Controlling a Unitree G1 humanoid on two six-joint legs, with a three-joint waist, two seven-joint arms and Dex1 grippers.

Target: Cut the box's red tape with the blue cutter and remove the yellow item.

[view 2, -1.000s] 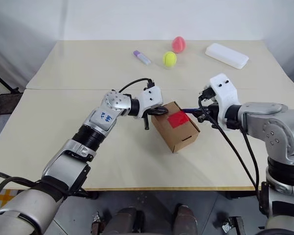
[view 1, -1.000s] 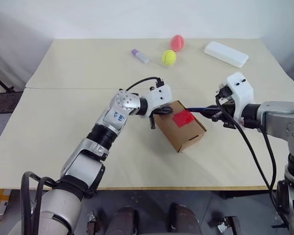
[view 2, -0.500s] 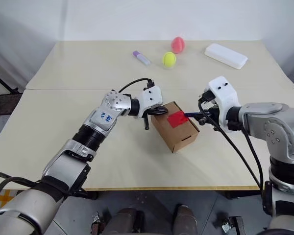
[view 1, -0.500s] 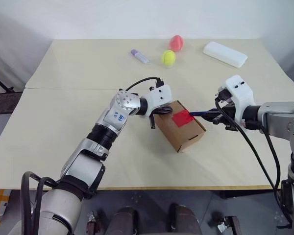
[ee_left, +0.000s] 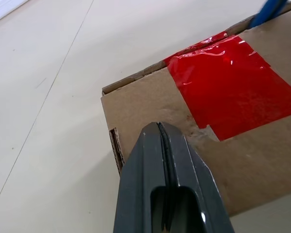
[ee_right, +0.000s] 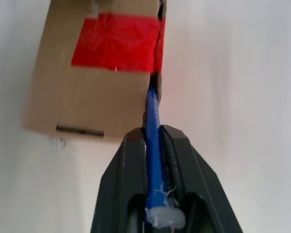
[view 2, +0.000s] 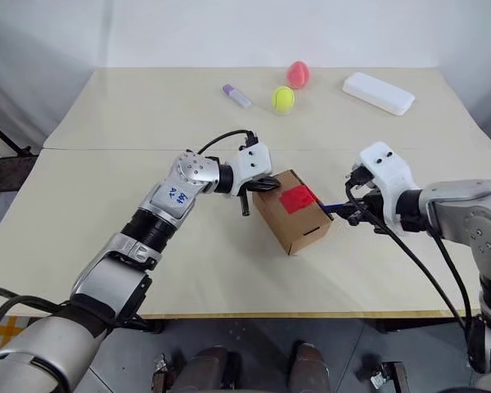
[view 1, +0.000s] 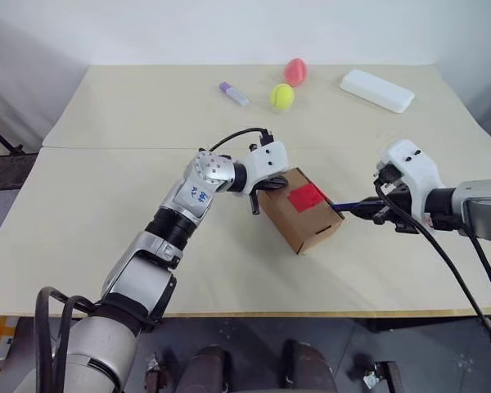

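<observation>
The cardboard box (view 1: 301, 210) sits near the middle of the table (view 1: 106, 205), one corner turned toward me, flaps down. The red tape (view 1: 306, 197) lies across its top face and folds over the edge on my right-hand side.

My left gripper (ee_left: 161, 133) is fully closed with nothing between the fingers; the tips rest on the box's top face near its left corner, just short of the tape. In the head view this gripper (view 1: 259, 192) meets the box's upper left edge.

My right gripper (view 2: 352, 212) is clamped narrow on the blue cutter (ee_right: 153, 145), held lengthwise between the two fingers. The cutter's tip points at the box's right edge, right where the tape folds over; whether the tip is actually in the seam I cannot tell. From the head view the cutter (view 1: 349, 205) reaches leftward to the box's right side.

The yellow item is in sight.

Far side of the table, well apart from the box: a purple-capped white tube (view 1: 234, 93), a yellow-green tennis ball (view 1: 282, 97), a pink-red ball (view 1: 295, 71), a white oblong case (view 1: 377, 90)
</observation>
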